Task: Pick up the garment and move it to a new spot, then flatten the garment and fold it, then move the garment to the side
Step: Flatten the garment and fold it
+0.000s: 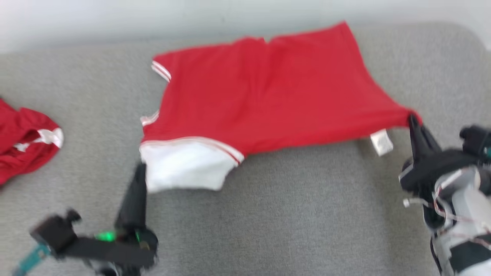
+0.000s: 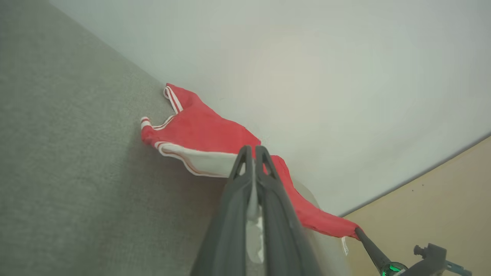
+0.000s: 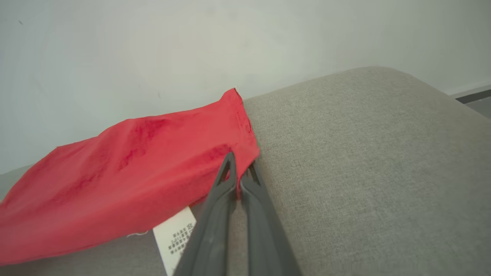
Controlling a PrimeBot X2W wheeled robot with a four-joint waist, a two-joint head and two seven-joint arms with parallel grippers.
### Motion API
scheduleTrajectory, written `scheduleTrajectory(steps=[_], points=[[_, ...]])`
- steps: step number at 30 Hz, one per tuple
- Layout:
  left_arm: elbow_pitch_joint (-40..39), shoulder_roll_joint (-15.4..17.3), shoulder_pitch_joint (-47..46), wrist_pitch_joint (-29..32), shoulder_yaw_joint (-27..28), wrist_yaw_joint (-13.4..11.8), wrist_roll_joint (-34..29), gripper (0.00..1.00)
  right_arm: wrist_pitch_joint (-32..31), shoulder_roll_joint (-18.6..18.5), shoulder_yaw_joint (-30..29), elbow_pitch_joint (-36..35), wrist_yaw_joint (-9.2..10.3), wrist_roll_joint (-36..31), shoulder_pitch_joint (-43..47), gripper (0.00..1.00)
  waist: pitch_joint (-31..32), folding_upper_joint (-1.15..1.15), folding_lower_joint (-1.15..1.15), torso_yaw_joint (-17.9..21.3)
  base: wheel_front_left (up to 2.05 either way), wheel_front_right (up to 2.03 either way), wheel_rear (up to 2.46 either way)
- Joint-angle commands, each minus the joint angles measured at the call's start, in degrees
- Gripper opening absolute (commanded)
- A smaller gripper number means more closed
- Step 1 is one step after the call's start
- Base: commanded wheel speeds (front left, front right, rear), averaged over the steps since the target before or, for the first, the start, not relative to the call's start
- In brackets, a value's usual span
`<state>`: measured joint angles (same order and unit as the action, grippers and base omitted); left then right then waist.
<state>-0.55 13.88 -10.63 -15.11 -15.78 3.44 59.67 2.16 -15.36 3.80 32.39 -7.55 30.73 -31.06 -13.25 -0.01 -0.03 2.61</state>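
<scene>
A red garment (image 1: 268, 92) with a white panel (image 1: 184, 163) and white-striped trim is stretched across the grey cushion (image 1: 291, 214). My left gripper (image 1: 140, 170) is shut on the white panel's near edge. In the left wrist view, white cloth shows between the closed fingers (image 2: 245, 180) of that gripper (image 2: 253, 150), and the garment (image 2: 207, 132) hangs taut beyond them. My right gripper (image 1: 412, 119) is shut on the red corner at the right, beside a white care label (image 1: 381, 142). In the right wrist view its tips (image 3: 238, 163) pinch the red hem (image 3: 245, 126).
Another crumpled red and white garment (image 1: 27, 143) lies at the cushion's left edge. A pale wall (image 1: 115, 19) runs behind the cushion. The cushion rounds off at its far right corner (image 3: 383, 88). The other arm's gripper (image 2: 364, 237) shows in the left wrist view's lower right.
</scene>
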Motion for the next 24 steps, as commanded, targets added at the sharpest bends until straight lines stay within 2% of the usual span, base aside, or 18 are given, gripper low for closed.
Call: scheduleTrajectory(steps=[1,10,17,24], points=[[0.0,-0.3,3.4,0.0,-0.7,-0.3,0.1,0.0,-0.9,0.2,-2.0,-0.9,0.14,-1.7,3.3,0.0,5.3,0.01,0.03,-1.9,0.0,0.0,0.0],[0.7,-1.3,13.0,4.7,-4.2,-0.9,5.0,0.0,-8.4,4.1,-9.8,-4.8,0.13,-6.8,14.6,0.0,10.0,0.01,0.03,-2.8,0.0,0.0,0.0],[0.6,0.6,17.7,8.5,-4.3,-3.5,7.4,0.0,-14.7,7.4,-15.5,-10.5,0.13,-10.9,23.0,0.0,12.7,0.01,0.03,-3.5,0.0,0.0,0.0],[0.3,2.6,21.0,11.2,-4.6,-6.7,8.0,0.0,-19.0,10.3,-18.5,-16.1,0.13,-13.8,28.9,0.0,13.5,0.01,0.03,-3.4,0.0,0.0,0.0]])
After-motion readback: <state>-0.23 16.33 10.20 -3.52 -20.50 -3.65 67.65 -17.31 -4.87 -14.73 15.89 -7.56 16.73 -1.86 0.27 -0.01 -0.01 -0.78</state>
